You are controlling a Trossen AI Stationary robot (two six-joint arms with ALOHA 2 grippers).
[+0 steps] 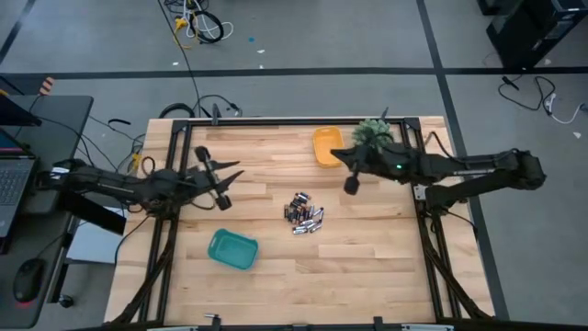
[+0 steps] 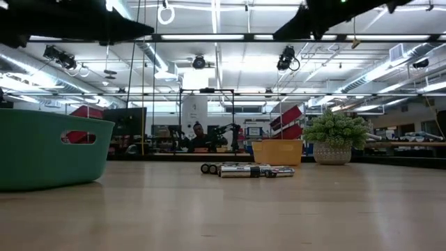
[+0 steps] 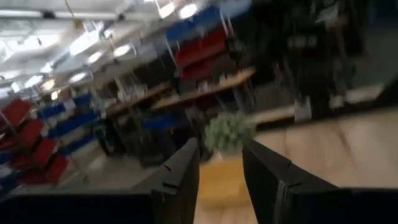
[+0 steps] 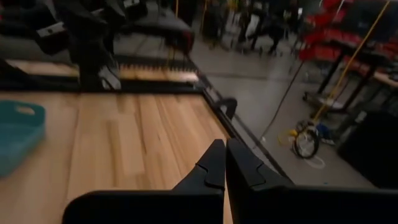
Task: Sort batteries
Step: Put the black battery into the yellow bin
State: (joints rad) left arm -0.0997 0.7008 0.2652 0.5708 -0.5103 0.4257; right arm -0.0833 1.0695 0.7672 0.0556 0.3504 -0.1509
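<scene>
my left gripper [image 1: 223,187] hangs above the table's left side, fingers parted, holding nothing. my right gripper [image 1: 351,185] is clenched empty near the yellow tray [image 1: 327,146]. the batteries [image 1: 304,214] lie heaped mid-table between us, unsorted, so i judge both arms are poised. the teal tray [image 1: 231,249] waits nearer my left.

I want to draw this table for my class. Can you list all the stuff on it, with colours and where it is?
batteries: a small heap, about a dozen, black and silver, middle of the table.
green tray: one, teal, near edge, left of the heap.
yellow tray: one, yellow, far edge.
plant: one, green, in a pot, beside the yellow tray.
table: one, light wood, black frame.
left pincer: one, black, open and empty, above the table's left side.
right pincer: one, black, shut and empty, raised near the yellow tray.
</scene>
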